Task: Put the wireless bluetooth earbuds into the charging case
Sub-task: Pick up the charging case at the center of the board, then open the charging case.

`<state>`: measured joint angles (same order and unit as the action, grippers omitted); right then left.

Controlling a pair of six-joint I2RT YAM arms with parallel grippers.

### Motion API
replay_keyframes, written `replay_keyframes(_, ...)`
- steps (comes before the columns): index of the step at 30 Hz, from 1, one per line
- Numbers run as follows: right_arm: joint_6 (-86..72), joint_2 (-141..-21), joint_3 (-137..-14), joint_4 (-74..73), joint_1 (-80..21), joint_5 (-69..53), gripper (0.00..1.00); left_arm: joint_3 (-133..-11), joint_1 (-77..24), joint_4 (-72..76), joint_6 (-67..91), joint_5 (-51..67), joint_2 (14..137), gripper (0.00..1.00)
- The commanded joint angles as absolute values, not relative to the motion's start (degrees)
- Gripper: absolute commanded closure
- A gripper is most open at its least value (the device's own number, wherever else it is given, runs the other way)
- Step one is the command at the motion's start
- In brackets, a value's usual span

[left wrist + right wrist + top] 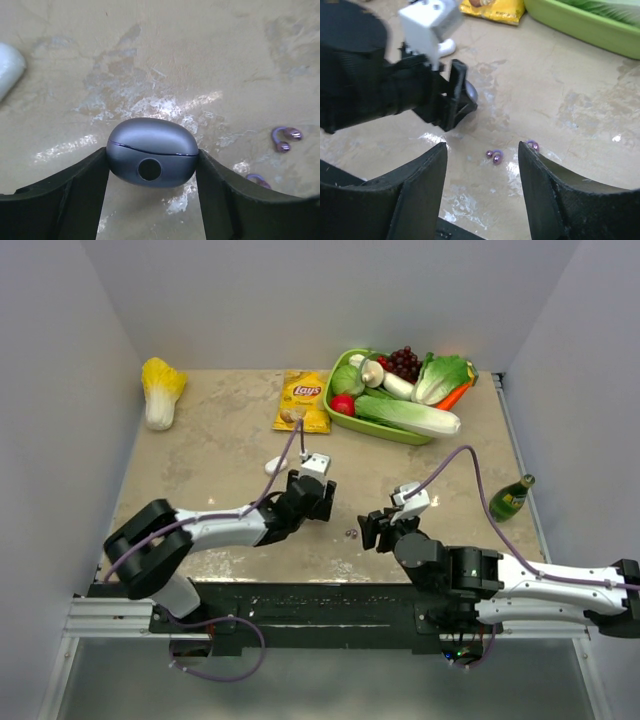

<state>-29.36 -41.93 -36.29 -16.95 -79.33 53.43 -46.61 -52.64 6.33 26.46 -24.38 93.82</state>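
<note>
The left pincer (pixel 324 498) is pinching the case (pixel 151 150), a rounded blue-grey shell. One black finger (pixel 82 187) presses its 9 o'clock side and the other presses its 3 o'clock side, so the jaws are spread only as wide as the case itself. A thin seam runs across the shell and the lid looks down. A round hole on its side faces the wrist camera. Whether the case rests on the table (pixel 210 440) or hangs just above it cannot be told.

The right pincer (pixel 482 150) is spread wide, with nothing between its fingers and touching nothing. It hovers above the table, pointing toward the left pincer.

Two purple earbuds (pixel 495 156) lie loose on the table between the two pincers, outside the case. From the right wrist view one sits just beyond the gap in the fingers, and the other (pixel 533 145) lies near it at 2 o'clock. From the case they lie at 3 and 4 o'clock, apart from it.

Seen from above, a green basket (pixel 385 428) of vegetables sits at 1 o'clock on the table. A yellow chip bag (pixel 304 400) is at 12, a cabbage (pixel 160 390) at 10 and a green bottle (pixel 511 499) at 3.
</note>
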Motion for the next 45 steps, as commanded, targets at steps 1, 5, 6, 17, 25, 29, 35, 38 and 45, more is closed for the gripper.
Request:
replay_keyframes(1, -26.0, -41.9, -41.5, -13.8, -79.2, 58.5, 0.36, -37.6, -52.9, 28.5, 19.8, -25.8, 79.0, 1.00)
replay_keyframes(5, -23.8, -41.7, -42.9, -8.9, -79.1, 50.1, 0.34, -19.1, -53.0, 57.7, 14.9, -17.1, 70.1, 1.00)
replay_keyframes(6, -23.9, -42.1, -43.4, -8.9, -78.9, 48.6, 0.33, -15.8, -53.0, 63.7, 11.6, -14.4, 68.4, 1.00)
replay_keyframes(17, -25.6, -52.8, -51.8, -12.8, -67.2, 17.3, 0.28, 4.1, -53.3, 107.9, 1.1, 5.8, 71.6, 1.00)
replay_keyframes(25, -25.5, -57.0, -50.7, -10.6, -66.8, 8.4, 0.28, 5.4, -53.3, 105.7, -1.3, 12.4, 66.1, 1.00)
replay_keyframes(29, -25.2, -59.3, -51.1, -11.4, -66.8, 7.6, 0.28, 5.1, -54.1, 100.0, -2.5, 12.7, 60.7, 1.00)
replay_keyframes(35, -24.9, -61.2, -51.2, -11.5, -66.8, 10.4, 0.27, 4.6, -56.4, 94.6, -5.5, 10.7, 56.6, 1.00)
replay_keyframes(38, -24.9, -61.4, -51.3, -11.7, -66.8, 11.9, 0.27, 4.3, -57.4, 91.9, -6.9, 9.5, 55.5, 1.00)
replay_keyframes(45, -25.0, -60.7, -51.2, -11.4, -66.8, 15.3, 0.27, 3.9, -59.0, 87.7, -9.0, 7.3, 53.8, 1.00)
